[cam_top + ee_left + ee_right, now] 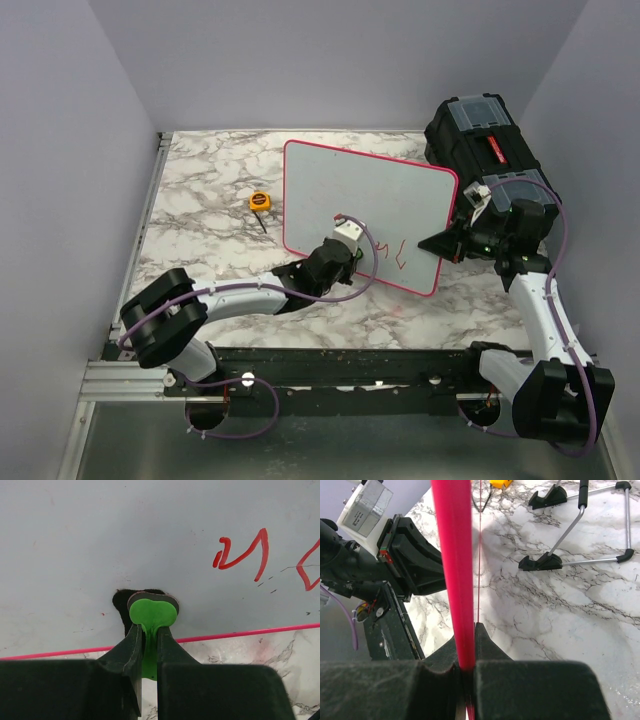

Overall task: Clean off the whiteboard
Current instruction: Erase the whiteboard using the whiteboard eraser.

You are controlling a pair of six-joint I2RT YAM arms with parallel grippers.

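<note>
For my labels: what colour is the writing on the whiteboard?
Red. The writing shows best in the left wrist view.

whiteboard [370,200] tilted | left gripper [360,257] at face | right gripper [440,243] at edge

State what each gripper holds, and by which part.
Left gripper pinches the eraser by its green tab; right gripper clamps the whiteboard by its pink rim.

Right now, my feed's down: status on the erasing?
Left gripper shut on green eraser, against whiteboard. Right gripper shut on its rim. Red lettering not yet erased. Nothing blocking.
</note>
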